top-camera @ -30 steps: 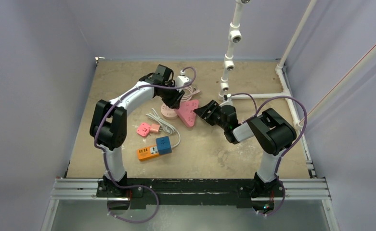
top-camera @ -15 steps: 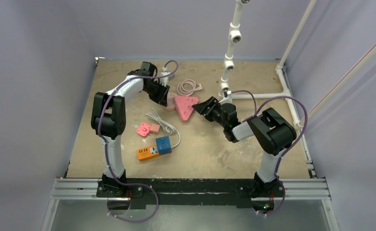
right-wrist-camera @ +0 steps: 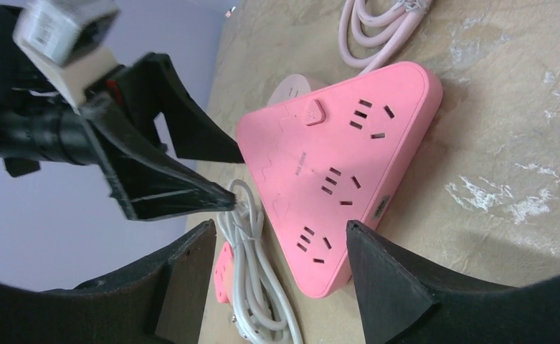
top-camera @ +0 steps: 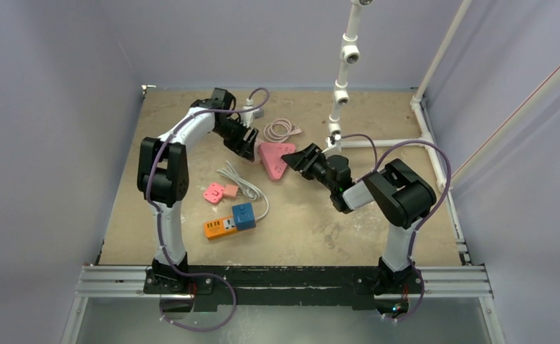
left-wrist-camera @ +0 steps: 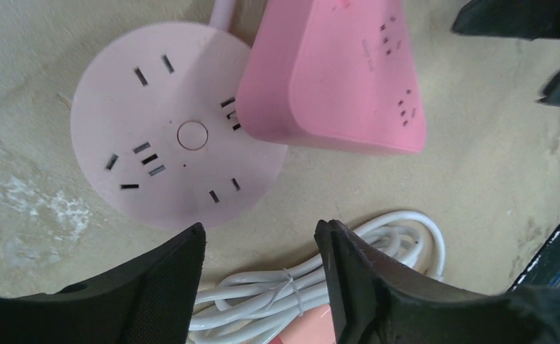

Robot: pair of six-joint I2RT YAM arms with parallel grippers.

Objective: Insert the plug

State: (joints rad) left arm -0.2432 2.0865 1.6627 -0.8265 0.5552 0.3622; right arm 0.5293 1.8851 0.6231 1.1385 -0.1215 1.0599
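Observation:
A pink triangular power strip [top-camera: 274, 159] lies at mid-table, overlapping a pale pink round socket [left-wrist-camera: 169, 136]. It shows in the left wrist view [left-wrist-camera: 334, 79] and the right wrist view [right-wrist-camera: 334, 172]. A tied white cable bundle [top-camera: 238, 180] lies just in front of both [left-wrist-camera: 312, 287] [right-wrist-camera: 255, 279]. I cannot make out its plug. My left gripper [top-camera: 245, 145] [left-wrist-camera: 262, 229] is open and empty, low over the round socket's near edge. My right gripper [top-camera: 294, 156] [right-wrist-camera: 280, 226] is open and empty, at the strip's right side, pointing at it.
A coiled pink cable [top-camera: 281, 131] lies behind the strip. Small pink adapters [top-camera: 219, 192] and an orange strip with a blue cube [top-camera: 231, 221] lie nearer the front left. A white pipe frame [top-camera: 341, 86] stands at the back right.
The left gripper swung back and left, then settled over the round socket. The triangular strip shifted back and left a little. The right gripper followed it leftward.

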